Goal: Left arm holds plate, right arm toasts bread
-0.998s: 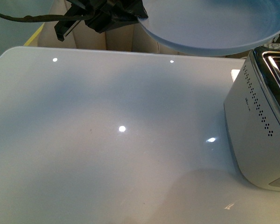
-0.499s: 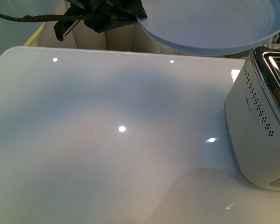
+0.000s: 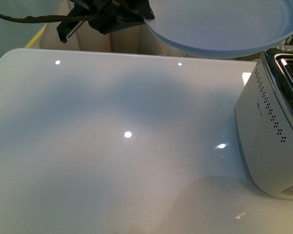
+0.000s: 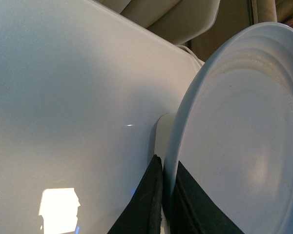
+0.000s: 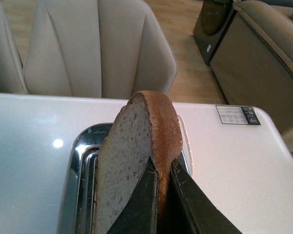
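The pale blue-white plate [image 3: 219, 24] hangs tilted in the air above the table's far right, to the left of the toaster. My left gripper [image 3: 145, 15] is shut on its left rim; in the left wrist view the two dark fingers pinch the plate [image 4: 244, 136] edge at the left gripper [image 4: 167, 168]. In the right wrist view my right gripper [image 5: 163, 171] is shut on the crust of the tan speckled bread [image 5: 127, 156]. The slice stands upright, directly over the open slots of the toaster [image 5: 83, 146]. Whether its lower edge is inside a slot is hidden.
The white and chrome toaster [image 3: 271, 131] stands at the right edge of the glossy white table [image 3: 112, 146]. A thin black cable [image 3: 24, 19] trails left from the left arm. Beige chairs [image 5: 97, 48] stand behind the table, and a printed label [image 5: 237, 115] lies near its far corner.
The plate and left arm have stayed almost still. A small tan sliver now shows at the right edge above the toaster.
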